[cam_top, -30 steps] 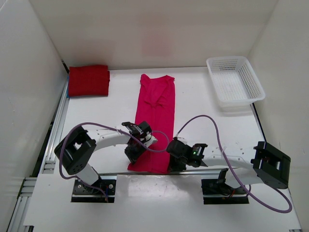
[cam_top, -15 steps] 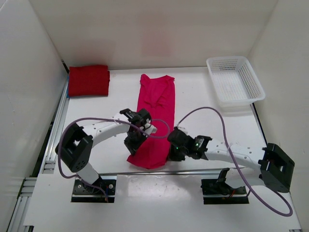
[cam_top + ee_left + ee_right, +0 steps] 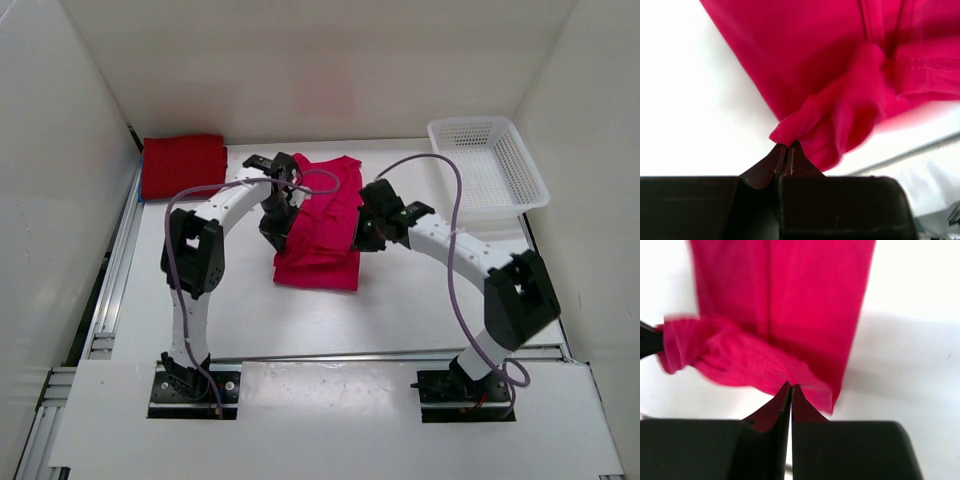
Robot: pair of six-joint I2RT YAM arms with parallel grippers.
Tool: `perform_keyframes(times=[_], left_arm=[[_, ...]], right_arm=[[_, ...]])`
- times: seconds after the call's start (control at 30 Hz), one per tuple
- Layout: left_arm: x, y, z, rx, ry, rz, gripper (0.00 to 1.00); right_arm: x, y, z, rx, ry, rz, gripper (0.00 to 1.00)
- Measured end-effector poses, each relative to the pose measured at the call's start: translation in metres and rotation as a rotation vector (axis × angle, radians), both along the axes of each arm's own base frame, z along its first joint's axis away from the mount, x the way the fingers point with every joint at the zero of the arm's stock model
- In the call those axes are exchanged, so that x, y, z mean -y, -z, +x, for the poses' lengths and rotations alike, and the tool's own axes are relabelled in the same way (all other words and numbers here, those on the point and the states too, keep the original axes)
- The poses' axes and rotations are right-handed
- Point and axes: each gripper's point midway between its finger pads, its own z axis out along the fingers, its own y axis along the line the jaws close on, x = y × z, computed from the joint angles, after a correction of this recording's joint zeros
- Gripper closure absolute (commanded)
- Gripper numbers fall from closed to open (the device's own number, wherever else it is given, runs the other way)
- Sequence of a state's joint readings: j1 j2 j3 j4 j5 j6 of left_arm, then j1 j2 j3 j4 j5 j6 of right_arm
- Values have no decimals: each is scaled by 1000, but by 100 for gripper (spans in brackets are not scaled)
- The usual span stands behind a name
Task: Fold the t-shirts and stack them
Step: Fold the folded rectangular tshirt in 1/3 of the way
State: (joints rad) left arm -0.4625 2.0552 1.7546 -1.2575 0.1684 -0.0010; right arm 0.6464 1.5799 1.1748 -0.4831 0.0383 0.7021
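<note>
Both arms have swung from the near edge toward the back of the worktop (image 3: 200, 285), carrying the near hem of the pink-magenta t-shirt (image 3: 318, 245) with them. The long strip now lies doubled over itself in the middle of the worktop.

The left arm (image 3: 225, 205) reaches in at the shirt's left side and the right arm (image 3: 450, 240) at its right. The left jaws are pressed together on a bunched corner of pink cloth. The right jaws are pinched on the stitched hem at the other corner.

The dark red t-shirt (image 3: 183, 166) sits folded in the far left corner. A white mesh basket (image 3: 485, 170) stands at the far right, well apart from the shirts.
</note>
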Motion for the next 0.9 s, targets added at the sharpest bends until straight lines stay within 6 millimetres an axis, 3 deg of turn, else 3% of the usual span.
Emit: perform_keyframes(times=[0.17, 0.43, 0.63, 0.67, 0.7, 0.77, 0.9], left_arm=[[11, 15, 35, 13, -17, -15, 90], [14, 36, 47, -19, -29, -21, 84], [12, 37, 63, 29, -45, -33, 63], [10, 37, 67, 38, -52, -36, 57], [8, 37, 71, 49, -60, -39, 41], [0, 37, 82, 75, -83, -46, 30], [-24, 28, 109, 145, -155, -68, 27]], right_arm=[[11, 25, 35, -59, -6, -38, 99], [14, 47, 64, -111, -25, -26, 99], [9, 55, 89, -144, -35, 16, 68], [9, 57, 94, -144, -33, 17, 62], [11, 59, 97, -146, -24, 16, 59], [16, 60, 98, -156, -12, 14, 56], [26, 56, 103, -146, 10, 18, 50]])
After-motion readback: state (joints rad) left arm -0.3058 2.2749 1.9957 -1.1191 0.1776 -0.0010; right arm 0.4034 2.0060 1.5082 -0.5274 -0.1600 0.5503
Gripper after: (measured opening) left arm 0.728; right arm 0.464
